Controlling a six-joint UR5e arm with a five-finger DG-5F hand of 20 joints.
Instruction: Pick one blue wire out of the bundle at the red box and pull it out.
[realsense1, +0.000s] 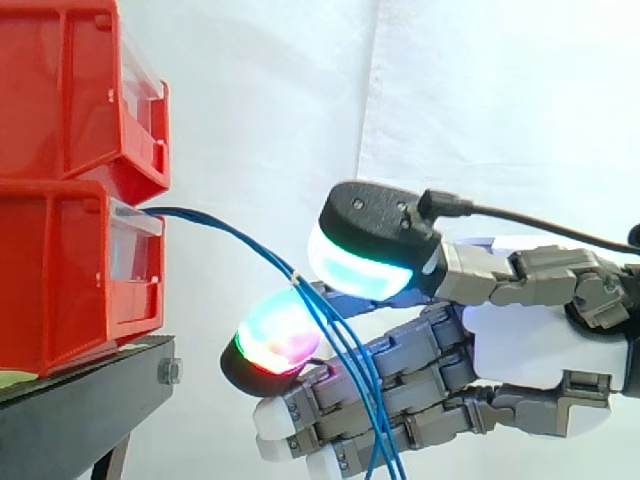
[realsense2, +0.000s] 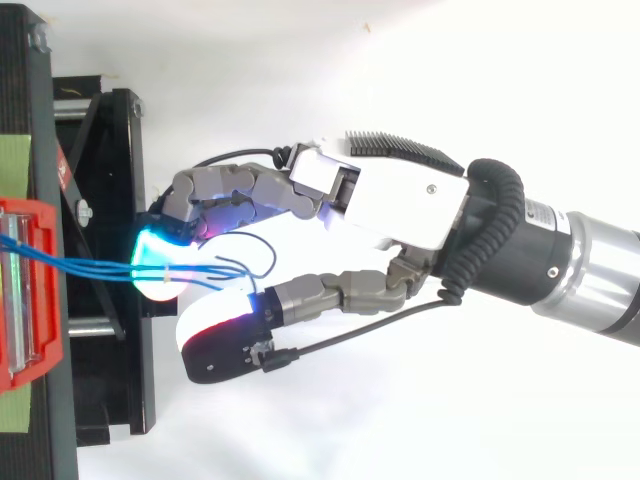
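Side view shows me two red bins stacked on the black stand (realsense1: 80, 400). The blue wires (realsense2: 100, 268) come out of the front of the lower red bin (realsense1: 60, 280), beneath the upper red bin (realsense1: 70, 90). They arc out to the right, then hang down across the hand (realsense2: 400, 205), which reaches in from the right with its thumb and fingers still open on either side of the bundle. One glowing pad (realsense1: 360, 268) sits above the wires and another (realsense1: 275, 335) below. The strands pass through the gap between the two, so I read this as not yet a grip on the bundle, and I cannot tell whether it will catch one wire or several. From above, the wires run from the bin to the curled fingers, with a small pale tie (realsense2: 165, 272) around them right at the fingertips. By my judgement neither the grasp nor the pull is made yet: the wires' far ends sit in the bin and the run between looks slack. What is left is to single out one strand and draw it away from the bin until it comes free.
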